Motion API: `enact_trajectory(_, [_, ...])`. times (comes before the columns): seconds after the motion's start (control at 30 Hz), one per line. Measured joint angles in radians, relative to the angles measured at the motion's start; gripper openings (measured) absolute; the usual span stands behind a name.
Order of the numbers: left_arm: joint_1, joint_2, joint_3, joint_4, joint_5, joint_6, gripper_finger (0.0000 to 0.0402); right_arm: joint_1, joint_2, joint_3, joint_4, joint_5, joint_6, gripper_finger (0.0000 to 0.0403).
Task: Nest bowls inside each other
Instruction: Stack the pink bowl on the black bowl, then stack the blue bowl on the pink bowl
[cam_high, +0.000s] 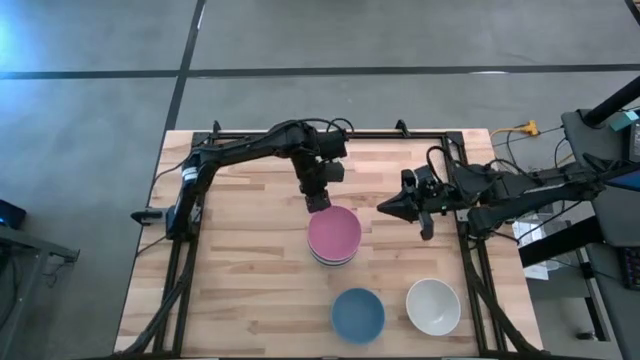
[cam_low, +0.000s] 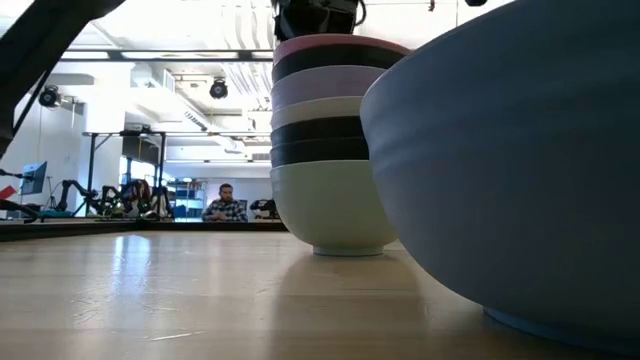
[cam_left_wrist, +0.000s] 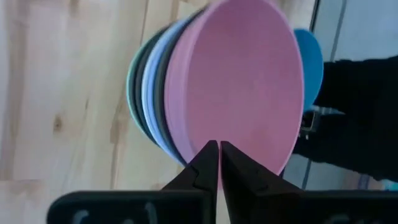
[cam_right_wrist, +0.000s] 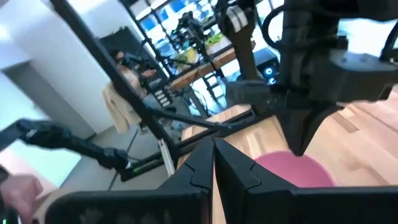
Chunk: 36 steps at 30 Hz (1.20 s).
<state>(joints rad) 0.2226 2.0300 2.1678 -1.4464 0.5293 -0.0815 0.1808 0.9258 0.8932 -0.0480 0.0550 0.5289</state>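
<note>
A stack of nested bowls (cam_high: 334, 238) stands mid-table on the foot of its lowest, white bowl (cam_low: 335, 205). The pink bowl (cam_high: 335, 230) is on top, with black and lavender ones under it. A blue bowl (cam_high: 357, 313) and a white bowl (cam_high: 433, 306) stand upright and apart near the front edge. My left gripper (cam_high: 318, 203) is shut, pointing down at the pink bowl's far rim (cam_left_wrist: 205, 140). My right gripper (cam_high: 384, 208) is shut and empty, level above the table, right of the stack. My left gripper's shut fingertips (cam_left_wrist: 208, 152) come from above, pointing down, at the far rim of the pink bowl (cam_low: 320, 42) on top of the stack. I cannot tell whether they touch it.
The blue bowl (cam_low: 520, 150) stands close to the low camera and hides the table's right part there. A black frame (cam_high: 330, 132) runs along the table's far edge and sides. Bare wood lies left of the stack (cam_high: 240, 260). A person (cam_low: 226, 200) sits far behind the table.
</note>
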Motion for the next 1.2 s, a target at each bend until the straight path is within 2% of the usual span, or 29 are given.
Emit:
enact_trajectory(0.13, [0.012,0.000,-0.046,-0.002,0.011,0.045,0.0001,0.022,0.024,0.000,0.040,0.070,0.034,0.0009])
enact_trajectory(0.43, [0.042,-0.006,-0.050,-0.002,0.005,0.115,0.0000,0.108,0.044,0.000,0.051,0.230,0.056,0.0009])
enact_trajectory(0.57, [0.050,-0.038,-0.051,-0.033,0.002,0.127,0.0000,0.159,0.046,0.000,0.043,0.254,0.096,0.0009])
enact_trajectory(0.7, [0.043,-0.109,-0.075,-0.120,0.002,0.210,0.0000,0.253,0.052,0.000,-0.039,0.254,0.178,0.0009])
enact_trajectory(0.87, [0.015,-0.294,-0.271,-0.104,0.034,0.253,0.0000,0.384,0.082,0.000,-0.229,0.259,0.383,0.0009])
enact_trajectory(0.97, [-0.003,-0.427,-0.434,-0.083,0.042,0.239,0.0000,0.434,0.130,0.000,-0.266,0.260,0.506,0.0009])
enact_trajectory(1.1, [-0.030,-0.607,-0.671,0.027,0.042,0.144,0.0000,0.441,0.226,0.000,-0.318,0.259,0.619,0.0019])
enact_trajectory(1.2, [-0.049,-0.744,-0.840,0.157,0.042,0.017,0.0000,0.440,0.312,0.000,-0.346,0.259,0.635,0.0048])
